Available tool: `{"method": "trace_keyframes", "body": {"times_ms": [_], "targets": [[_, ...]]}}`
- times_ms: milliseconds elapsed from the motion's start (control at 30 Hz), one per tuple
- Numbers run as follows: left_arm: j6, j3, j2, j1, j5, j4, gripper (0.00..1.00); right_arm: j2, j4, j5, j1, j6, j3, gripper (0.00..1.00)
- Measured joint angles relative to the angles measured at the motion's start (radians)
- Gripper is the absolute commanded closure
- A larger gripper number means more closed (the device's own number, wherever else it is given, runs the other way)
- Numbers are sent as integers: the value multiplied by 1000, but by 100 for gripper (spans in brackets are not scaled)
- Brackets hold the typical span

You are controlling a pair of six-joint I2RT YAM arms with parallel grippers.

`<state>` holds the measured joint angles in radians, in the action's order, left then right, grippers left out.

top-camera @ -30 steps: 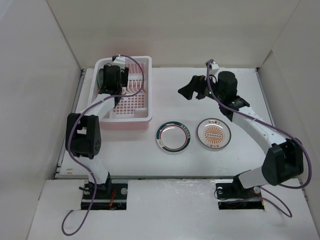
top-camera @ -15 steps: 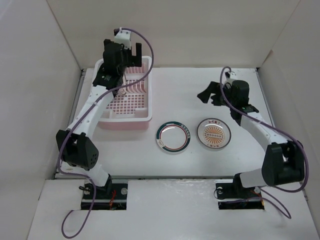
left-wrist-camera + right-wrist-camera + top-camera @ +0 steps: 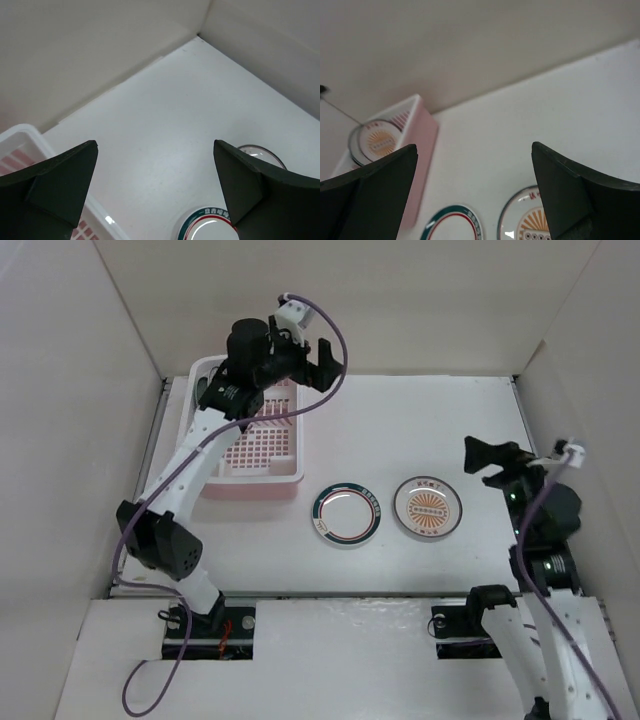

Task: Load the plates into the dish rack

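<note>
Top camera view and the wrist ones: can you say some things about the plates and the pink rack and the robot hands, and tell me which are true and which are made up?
1. Two plates lie on the table: a green-rimmed plate and a sunburst plate on the table. True.
2. The left gripper is holding a plate. False: it is open and empty.
3. A sunburst plate in the rack sits inside the pink dish rack. True.
4. The green-rimmed plate is stacked on top of the sunburst plate on the table. False: they lie side by side, apart.
5. The right gripper is shut. False: it is open, with nothing between its fingers.
</note>
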<state>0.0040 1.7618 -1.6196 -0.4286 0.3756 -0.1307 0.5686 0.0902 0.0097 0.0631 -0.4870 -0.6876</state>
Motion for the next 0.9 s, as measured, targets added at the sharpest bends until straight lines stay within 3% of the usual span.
{"method": "trace_keyframes", "body": {"times_ms": [100, 200, 533, 900], "targets": [[-8, 34, -97, -9, 109, 7, 0, -138, 48, 23, 0, 8, -103, 0], [-14, 63, -219, -25, 195, 9, 0, -143, 76, 15, 0, 22, -224, 0], [23, 370, -702, -196, 315, -80, 0, -150, 224, -91, 8, 80, -250, 0], [-21, 373, -848, -225, 381, -74, 4, -162, 243, -140, 87, 108, -265, 0]]}}
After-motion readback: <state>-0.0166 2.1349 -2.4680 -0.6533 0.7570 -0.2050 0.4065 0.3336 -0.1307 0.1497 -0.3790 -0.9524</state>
